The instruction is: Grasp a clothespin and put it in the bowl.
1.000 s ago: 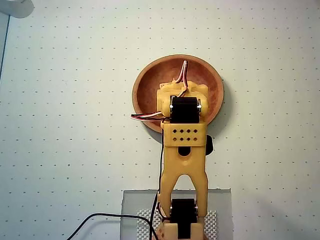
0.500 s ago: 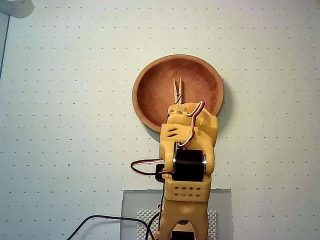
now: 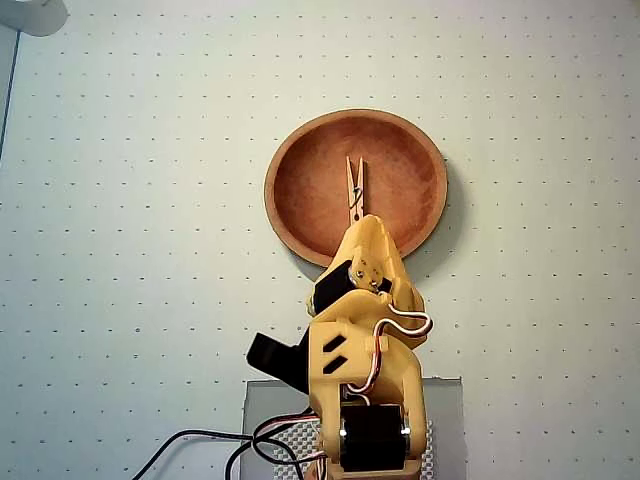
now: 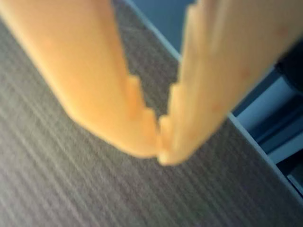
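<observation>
Overhead view, left to right, with the bowl [image 3: 290, 215] as landmark. Left of the bowl lies only bare dotted table [image 3: 130, 250]. Inside the bowl, just left of its centre, the clothespin [image 3: 354, 187] lies flat on the floor, long axis running top to bottom in this view, its lower end close to the near rim. Nothing touches it; I judge the placing done. My arm [image 3: 360, 330] sits below the bowl, folded over its base plate [image 3: 445, 400], its upper tip overlapping the near rim.

The arm folds this way, I judge, because the drop is made and the next pose is rest: tucked over the base, clear of the bowl's opening.

Wrist view. My gripper [image 4: 160, 144] fills the frame, blurred. My two fingers [image 4: 94, 71] meet at their tips, pressed together on nothing, with only a narrow wedge of gap higher up between the toothed edges. Behind them is a grey striped surface [image 4: 52, 189] and, at upper right, a blue edge; neither bowl nor clothespin appears here.

Change from earlier frames. A second ago my arm reached out over the bowl and hid its middle, no clothespin visible. Half a second ago it had drawn back to the near rim, the clothespin already lying where it lies now. Now the arm is folded further toward the base; the clothespin has not shifted.
</observation>
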`<action>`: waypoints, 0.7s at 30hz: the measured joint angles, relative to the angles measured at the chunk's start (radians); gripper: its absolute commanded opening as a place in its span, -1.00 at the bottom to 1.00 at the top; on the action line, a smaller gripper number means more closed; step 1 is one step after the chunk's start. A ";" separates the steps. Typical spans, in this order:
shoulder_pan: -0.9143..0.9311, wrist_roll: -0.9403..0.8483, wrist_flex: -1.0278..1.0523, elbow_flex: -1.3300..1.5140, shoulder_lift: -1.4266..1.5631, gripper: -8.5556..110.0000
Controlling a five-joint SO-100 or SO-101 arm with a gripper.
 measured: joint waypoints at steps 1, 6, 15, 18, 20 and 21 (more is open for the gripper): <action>-0.003 0.032 -0.012 0.012 0.009 -0.91; -0.009 0.368 -0.178 0.232 0.161 -0.91; -0.008 0.569 -0.483 0.868 0.491 -0.91; -0.009 0.578 -0.558 1.065 0.578 -0.91; -0.009 0.578 -0.595 1.164 0.617 -0.91; -0.009 0.578 -0.612 1.212 0.641 -0.91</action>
